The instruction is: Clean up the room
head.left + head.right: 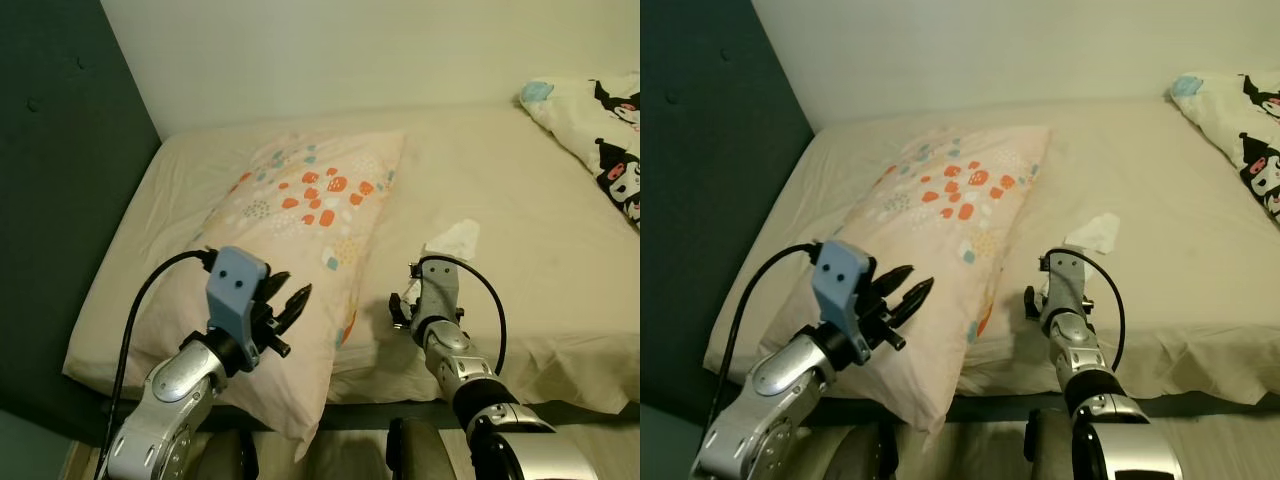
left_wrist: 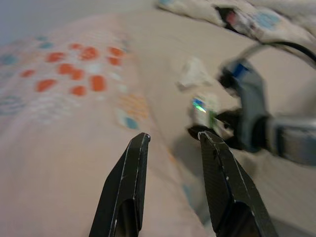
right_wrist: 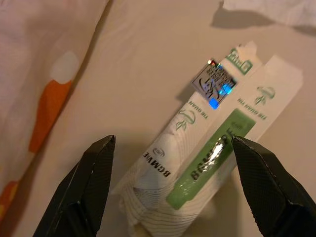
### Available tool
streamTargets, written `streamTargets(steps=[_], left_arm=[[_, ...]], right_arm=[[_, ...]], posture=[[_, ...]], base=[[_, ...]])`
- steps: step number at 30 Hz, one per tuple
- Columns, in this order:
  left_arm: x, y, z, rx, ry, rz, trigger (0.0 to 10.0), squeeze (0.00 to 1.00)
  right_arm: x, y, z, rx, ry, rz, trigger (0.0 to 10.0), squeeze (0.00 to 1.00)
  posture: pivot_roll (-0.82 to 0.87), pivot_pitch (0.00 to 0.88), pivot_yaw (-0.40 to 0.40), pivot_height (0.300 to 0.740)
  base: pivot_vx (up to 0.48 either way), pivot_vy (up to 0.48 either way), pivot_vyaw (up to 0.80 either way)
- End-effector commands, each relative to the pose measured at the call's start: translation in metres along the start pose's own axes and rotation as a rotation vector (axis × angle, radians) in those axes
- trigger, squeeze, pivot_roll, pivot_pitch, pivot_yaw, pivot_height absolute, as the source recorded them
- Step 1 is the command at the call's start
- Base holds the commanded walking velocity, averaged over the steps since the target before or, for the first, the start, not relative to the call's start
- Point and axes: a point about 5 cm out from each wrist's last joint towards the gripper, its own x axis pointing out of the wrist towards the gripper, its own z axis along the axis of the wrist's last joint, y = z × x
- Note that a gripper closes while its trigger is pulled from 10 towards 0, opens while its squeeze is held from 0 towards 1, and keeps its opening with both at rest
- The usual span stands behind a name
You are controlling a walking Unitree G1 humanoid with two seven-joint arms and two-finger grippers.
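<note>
Right gripper [image 3: 173,187] hangs fingers wide over the crumpled white-and-green paper packet [image 3: 207,148], lower centre of frame on the cream bedsheet [image 1: 520,180]. Left gripper [image 1: 288,300], fingers slightly parted, hovers above the spotted pillow [image 1: 300,210]. Risk: flat packet slides, fingers pinch sheet.

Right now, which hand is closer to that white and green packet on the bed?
The right hand, open directly over the packet. The left hand hovers over the pillow.
</note>
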Motion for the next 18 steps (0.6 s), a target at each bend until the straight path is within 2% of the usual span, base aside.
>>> streamTargets(steps=[1, 6, 7, 8, 10, 11, 18], left_arm=[[-0.004, -0.006, -0.003, -0.002, 0.034, -0.036, 10.0, 0.00], [-0.005, -0.007, -0.002, 0.005, 0.044, -0.035, 10.0, 0.00], [-0.005, -0.007, -0.001, 0.005, 0.047, -0.039, 10.0, 0.00], [-0.005, -0.007, 0.000, 0.008, 0.049, -0.045, 10.0, 0.00], [-0.005, -0.008, 0.001, 0.010, 0.051, -0.050, 10.0, 0.00], [-0.005, -0.009, 0.001, 0.012, 0.054, -0.057, 10.0, 0.00], [-0.006, -0.010, 0.000, 0.018, 0.075, -0.066, 10.0, 0.00]], right_arm=[[-0.002, 0.003, -0.013, 0.043, 0.037, 0.019, 10.0, 1.00], [-0.002, 0.005, -0.017, 0.082, 0.049, 0.045, 10.0, 1.00], [-0.002, 0.007, -0.018, 0.116, 0.059, 0.050, 10.0, 1.00], [-0.003, 0.007, -0.019, 0.155, 0.070, 0.051, 10.0, 0.72], [-0.003, 0.008, -0.021, 0.180, 0.077, 0.050, 10.0, 0.72], [-0.003, 0.008, -0.022, 0.208, 0.087, 0.046, 10.0, 0.00], [-0.004, 0.007, -0.029, 0.323, 0.134, 0.006, 10.0, 0.00]], posture=[[0.13, 0.259, 0.063, 0.583], [0.15, 0.268, 0.073, 0.583], [0.15, 0.271, 0.077, 0.583], [0.16, 0.274, 0.082, 0.583], [0.16, 0.274, 0.082, 0.583], [0.16, 0.274, 0.082, 0.583], [0.16, 0.277, 0.086, 0.583]], base=[[0.000, 0.000, 0.00], [0.000, 0.000, 0.00], [0.000, 0.000, 0.00], [0.000, 0.000, 0.00], [0.000, 0.000, 0.00], [0.000, 0.000, 0.00], [0.000, 0.000, 0.00]])
